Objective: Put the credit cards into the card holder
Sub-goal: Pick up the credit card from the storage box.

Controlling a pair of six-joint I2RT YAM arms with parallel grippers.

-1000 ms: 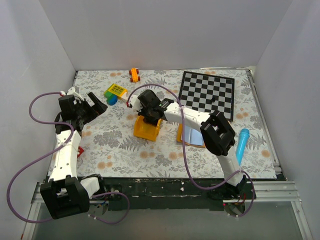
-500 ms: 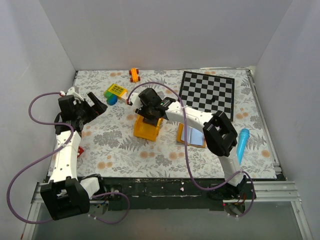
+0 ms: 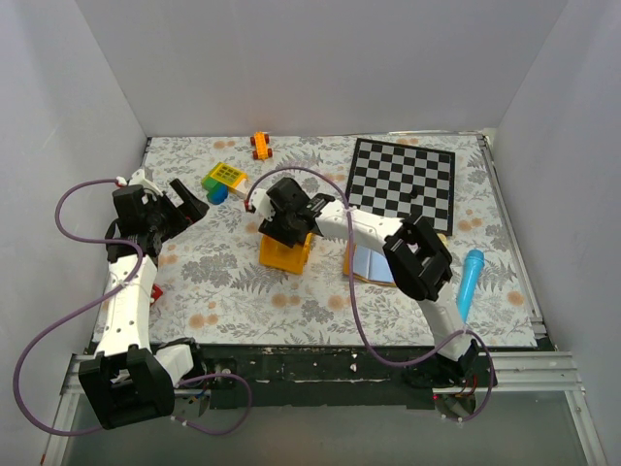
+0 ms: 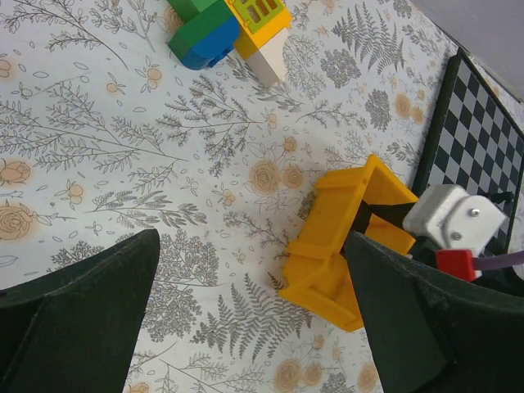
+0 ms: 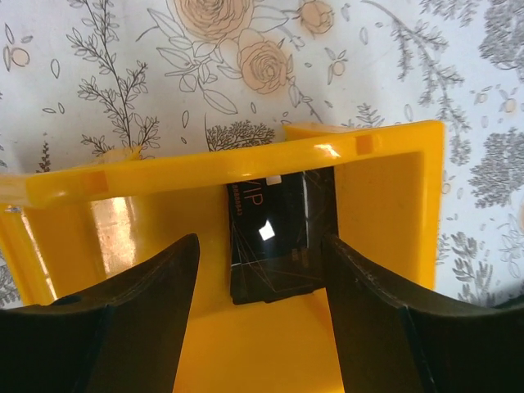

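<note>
The only credit card [image 5: 270, 221] I can see stands on its edge inside the yellow bin [image 5: 246, 164], leaning on the bin's far wall, so it has to be taken from above. For this the right pincer [image 5: 260, 254] hangs over the bin with its fingers apart, one on each side of the card, and I judge it is not gripping. The card holder [image 3: 373, 264] lies open on the desk just right of the bin, pale inside up, ready to receive a card. The left pincer [image 3: 189, 204] is wide apart and empty, well away at the left. The desk [image 3: 243, 291] has a grey flowered cloth, with a chequered board [image 3: 403, 182] and toy blocks [image 3: 223, 178] farther back, between plain white walls
</note>
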